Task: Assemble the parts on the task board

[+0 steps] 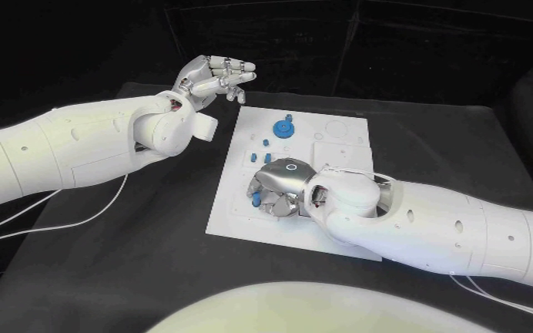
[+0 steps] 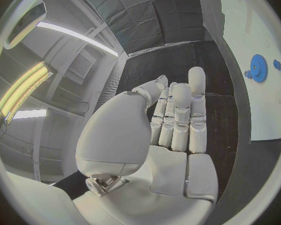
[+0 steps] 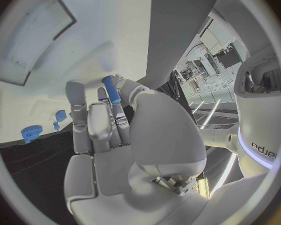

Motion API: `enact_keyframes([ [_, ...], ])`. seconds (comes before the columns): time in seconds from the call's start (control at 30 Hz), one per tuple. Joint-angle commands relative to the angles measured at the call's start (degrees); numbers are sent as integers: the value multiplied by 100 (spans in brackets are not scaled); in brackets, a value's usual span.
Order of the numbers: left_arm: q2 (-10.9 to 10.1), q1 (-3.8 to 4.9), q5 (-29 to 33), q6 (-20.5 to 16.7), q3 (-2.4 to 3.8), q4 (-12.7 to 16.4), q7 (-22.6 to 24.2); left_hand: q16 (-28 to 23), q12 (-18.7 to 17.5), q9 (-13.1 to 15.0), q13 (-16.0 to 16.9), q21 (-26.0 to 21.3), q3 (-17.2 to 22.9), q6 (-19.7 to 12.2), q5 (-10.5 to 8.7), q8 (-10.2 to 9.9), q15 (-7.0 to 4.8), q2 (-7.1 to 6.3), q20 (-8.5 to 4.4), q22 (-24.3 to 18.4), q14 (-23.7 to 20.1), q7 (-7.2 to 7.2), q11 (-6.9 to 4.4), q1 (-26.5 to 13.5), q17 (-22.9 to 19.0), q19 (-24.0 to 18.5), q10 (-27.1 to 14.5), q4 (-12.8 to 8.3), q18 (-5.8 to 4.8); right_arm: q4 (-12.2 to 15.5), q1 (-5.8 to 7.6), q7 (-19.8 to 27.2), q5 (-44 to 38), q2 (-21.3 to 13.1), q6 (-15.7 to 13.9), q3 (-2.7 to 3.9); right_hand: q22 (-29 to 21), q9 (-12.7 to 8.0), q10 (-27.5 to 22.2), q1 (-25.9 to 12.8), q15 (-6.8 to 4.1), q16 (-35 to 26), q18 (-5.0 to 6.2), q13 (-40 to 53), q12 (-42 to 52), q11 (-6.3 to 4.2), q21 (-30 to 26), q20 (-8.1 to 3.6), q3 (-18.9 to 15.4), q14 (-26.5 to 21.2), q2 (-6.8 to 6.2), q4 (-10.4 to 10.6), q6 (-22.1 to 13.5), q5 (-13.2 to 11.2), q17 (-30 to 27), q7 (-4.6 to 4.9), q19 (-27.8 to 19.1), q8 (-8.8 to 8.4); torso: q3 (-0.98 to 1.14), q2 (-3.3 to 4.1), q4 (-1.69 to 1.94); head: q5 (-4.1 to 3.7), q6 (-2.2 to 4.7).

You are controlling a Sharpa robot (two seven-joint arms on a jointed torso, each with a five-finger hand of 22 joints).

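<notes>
The white task board (image 1: 333,148) lies in the middle of the black table. A blue gear (image 1: 286,129) stands on its far part, with small blue pieces (image 1: 266,146) just nearer. My right hand (image 1: 280,185) hovers low over the board's near left part and pinches a blue peg (image 3: 110,89) between thumb and fingers; the peg's blue (image 1: 256,196) shows under the hand. My left hand (image 1: 211,77) is raised off the table beyond the board's far left corner, holding nothing, its fingers (image 2: 178,115) side by side. The gear (image 2: 259,67) and the board (image 2: 262,105) lie to the right of them.
Several empty recesses and round holes (image 1: 336,128) mark the board's far right part. A white cable (image 1: 67,217) runs over the table under my left arm. Bare black table surrounds the board on both sides.
</notes>
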Motion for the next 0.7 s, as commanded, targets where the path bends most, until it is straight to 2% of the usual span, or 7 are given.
enact_keyframes([
  [0.03,-3,7,11,44,4,11,18,-21,-38,-9,-2,-35,-9,-14,19,-6,14,25,14,-9,-12,41,32,18,6,3,-22,-25,80,28,7,91,60,-35,-421,1,-281,5,-277,-46,31,-135,135,11,-10,19,-187,23,-151,-35,-20,-23,-266,23,-201,-13,-136,-10,4,3,2,-7,3],
  [0.23,-4,7,11,55,4,-1,13,-21,-38,-9,-2,-35,-9,-14,19,-6,14,25,14,-9,-12,41,32,18,6,3,-22,-25,80,172,6,209,163,-193,-878,2,-315,18,-362,-21,26,-207,136,33,119,12,-240,20,-349,-35,4,-46,-441,132,-288,-18,-87,2,10,-3,-6,-3,9],
  [0.43,-1,5,11,66,3,-18,9,-21,-38,-9,-2,-35,-9,-14,19,-6,14,25,14,-9,-12,41,32,18,6,3,-22,-25,80,501,10,294,270,-552,-1202,15,-323,20,-380,-40,18,-235,132,33,193,3,-256,12,-486,-31,-10,-41,-507,199,-318,-33,-47,2,9,-16,-15,-21,25],
  [0.57,-1,4,11,69,2,-26,5,-21,-38,-9,-2,-35,-9,-14,19,-6,14,25,14,-9,-12,41,32,18,6,3,-22,-25,80,752,38,293,484,-912,-1317,106,-327,32,-327,-60,6,-259,129,40,288,-15,-270,2,-607,-27,1,-18,-462,250,-344,-22,-12,20,1,-27,-15,-59,46],
  [0.63,-2,3,11,78,0,-29,3,-21,-38,-9,-2,-35,-9,-14,19,-6,14,25,14,-9,-12,41,32,18,6,3,-22,-25,80,947,103,258,894,-1274,-1397,173,129,80,382,-109,-43,4,53,166,701,-103,-22,-23,-660,101,90,60,-190,267,100,-18,261,133,-4,-36,-12,-131,71],
  [0.67,-3,3,11,81,0,-30,2,-21,-38,-9,-2,-35,-9,-14,19,-6,14,25,14,-9,-12,41,32,18,6,3,-22,-25,80,1001,127,239,1052,-1392,-1430,186,406,105,810,-106,-88,158,10,266,940,-178,132,-45,-669,168,117,72,-56,267,358,-43,413,198,-6,-41,-13,-174,86],
  [0.7,-4,1,11,83,-2,-33,3,-21,-38,-9,-2,-35,-9,-14,19,-6,14,25,14,-9,-12,41,32,18,6,3,-22,-25,80,1063,152,200,1262,-1541,-1470,198,733,137,1241,-117,-163,368,-42,387,1193,-277,321,-96,-721,254,79,77,125,275,708,-105,597,286,-10,-53,-21,-198,88],
])
